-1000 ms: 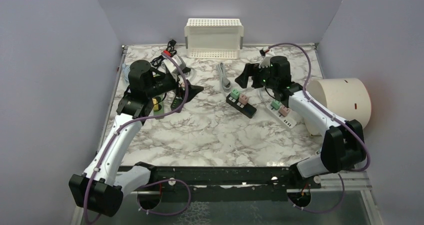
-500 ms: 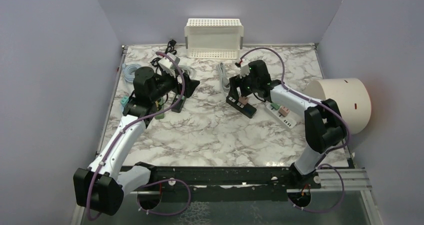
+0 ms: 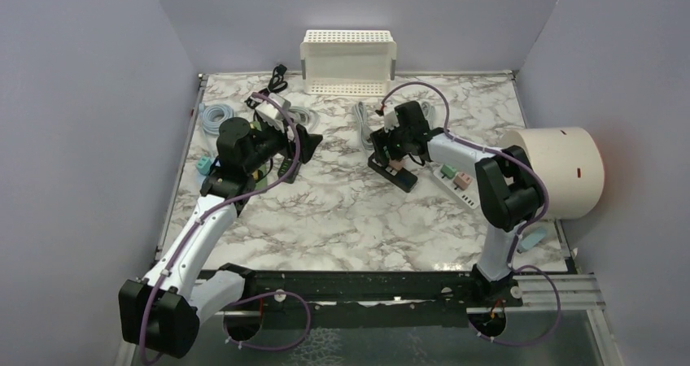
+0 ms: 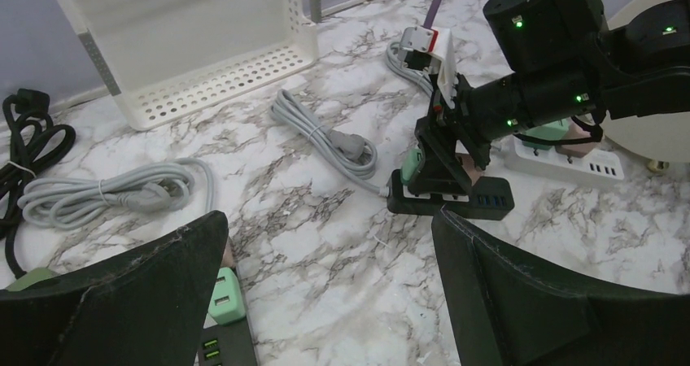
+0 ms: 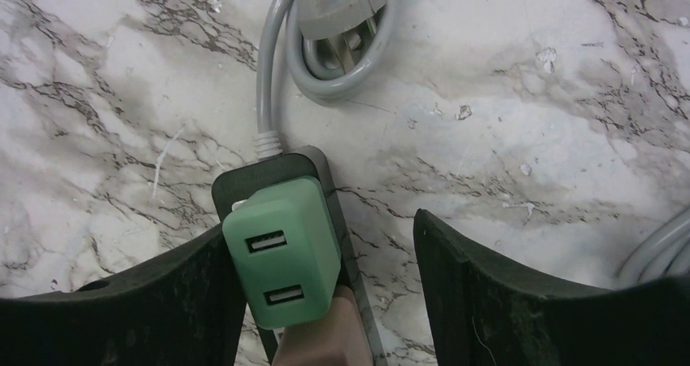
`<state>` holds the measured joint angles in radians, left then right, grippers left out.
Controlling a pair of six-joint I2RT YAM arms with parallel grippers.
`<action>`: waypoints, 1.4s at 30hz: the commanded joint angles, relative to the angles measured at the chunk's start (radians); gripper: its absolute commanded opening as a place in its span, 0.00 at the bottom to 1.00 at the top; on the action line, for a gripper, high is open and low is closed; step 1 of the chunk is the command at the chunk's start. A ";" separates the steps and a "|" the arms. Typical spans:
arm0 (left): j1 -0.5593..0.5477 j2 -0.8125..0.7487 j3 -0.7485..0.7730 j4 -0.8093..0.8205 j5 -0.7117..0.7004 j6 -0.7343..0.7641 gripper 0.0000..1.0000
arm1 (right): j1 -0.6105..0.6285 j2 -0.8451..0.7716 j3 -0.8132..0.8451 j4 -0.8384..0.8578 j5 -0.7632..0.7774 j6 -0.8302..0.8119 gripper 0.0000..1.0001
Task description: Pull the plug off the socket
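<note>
A black power strip lies mid-table with a green USB plug and a pink plug in it. My right gripper is open and lowered over the strip's cable end. The green plug sits between its fingers, against the left finger, with a gap to the right finger. In the top view the right gripper covers that plug. My left gripper is open and empty above a second black strip with a green plug. It shows at the left in the top view.
A white power strip with green and pink plugs lies right of the black one. A grey cable and plug lies just beyond it. A white basket stands at the back, a cream cylinder at the right. Coiled cables lie back left.
My right gripper has come down over the black strip's green plug. My left gripper has shifted slightly back over the left strip.
</note>
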<state>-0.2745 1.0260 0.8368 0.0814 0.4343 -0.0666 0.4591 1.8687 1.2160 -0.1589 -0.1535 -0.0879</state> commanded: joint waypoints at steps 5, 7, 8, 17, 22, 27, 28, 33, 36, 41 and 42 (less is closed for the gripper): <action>0.003 0.000 -0.010 0.113 -0.112 -0.033 0.99 | 0.006 0.049 0.027 0.021 0.026 -0.016 0.59; 0.004 0.002 -0.016 0.115 -0.103 -0.032 0.99 | 0.006 0.055 0.026 0.023 0.018 -0.014 0.54; 0.003 0.000 -0.023 0.119 -0.100 -0.032 0.99 | 0.006 0.060 0.025 0.031 0.017 -0.013 0.52; -0.010 0.048 -0.082 0.145 -0.148 -0.163 0.99 | 0.007 0.023 0.075 -0.002 -0.043 0.043 0.01; -0.050 0.179 -0.086 0.205 -0.112 -0.372 0.99 | 0.007 -0.083 0.077 0.087 -0.162 0.150 0.01; -0.129 0.275 -0.101 0.249 -0.177 -0.440 0.99 | 0.008 -0.119 0.154 0.098 -0.263 0.252 0.01; -0.144 0.289 -0.098 0.251 -0.190 -0.443 0.99 | 0.008 -0.118 0.170 0.096 -0.277 0.268 0.01; -0.217 0.353 -0.072 0.284 -0.191 -0.449 0.99 | 0.016 -0.127 0.192 0.107 -0.325 0.332 0.01; -0.247 0.384 -0.061 0.328 -0.177 -0.466 0.99 | 0.019 -0.134 0.198 0.109 -0.331 0.350 0.01; -0.281 0.432 -0.056 0.407 -0.133 -0.508 0.99 | 0.031 -0.149 0.188 0.113 -0.336 0.362 0.01; -0.287 0.444 -0.051 0.410 -0.128 -0.515 0.99 | 0.034 -0.152 0.188 0.110 -0.336 0.365 0.01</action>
<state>-0.5385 1.4330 0.7448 0.3927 0.2733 -0.5358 0.4793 1.7855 1.3792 -0.1139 -0.4393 0.2398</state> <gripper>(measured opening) 0.991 0.342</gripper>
